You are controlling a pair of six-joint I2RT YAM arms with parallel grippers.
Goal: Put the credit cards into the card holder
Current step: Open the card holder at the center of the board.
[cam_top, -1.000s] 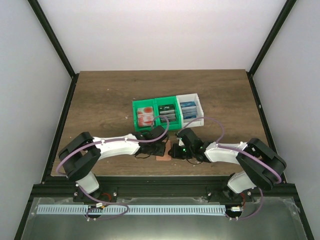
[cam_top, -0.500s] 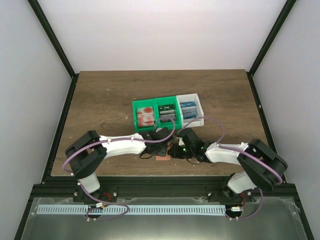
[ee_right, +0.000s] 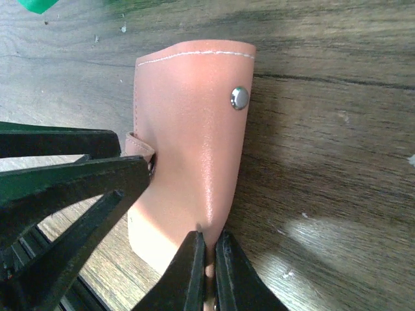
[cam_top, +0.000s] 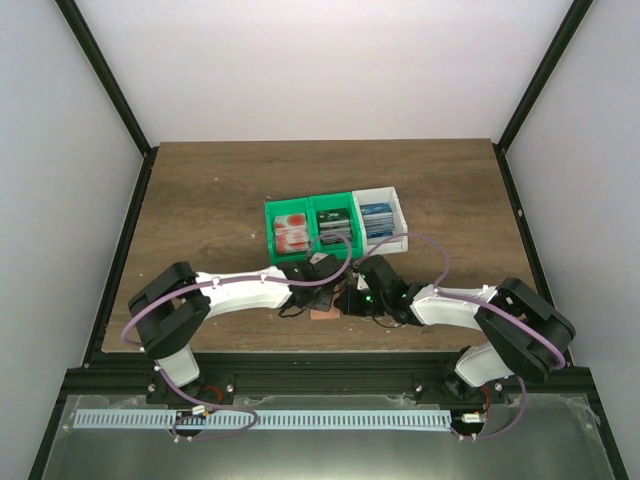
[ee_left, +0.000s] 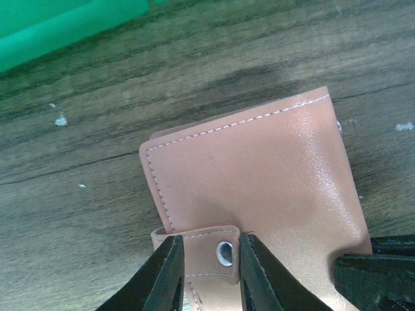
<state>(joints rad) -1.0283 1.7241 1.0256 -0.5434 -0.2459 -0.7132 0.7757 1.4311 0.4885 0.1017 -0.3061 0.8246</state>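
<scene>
From above, the wallet (cam_top: 323,313) shows only as a salmon sliver; the arms (cam_top: 245,290) meeting over it cover the rest. The cards (cam_top: 293,231) in the bins (cam_top: 269,228) are too small to read. In the left wrist view the snap tab (ee_left: 206,259) ends above the bottom edge between the fingers of the left claw (ee_left: 212,249), and the green bin (ee_left: 65,26) at 11 o'clock is a blur cut by the top edge. In the right wrist view the wallet's near corner is hidden behind the right claw (ee_right: 209,240).
</scene>
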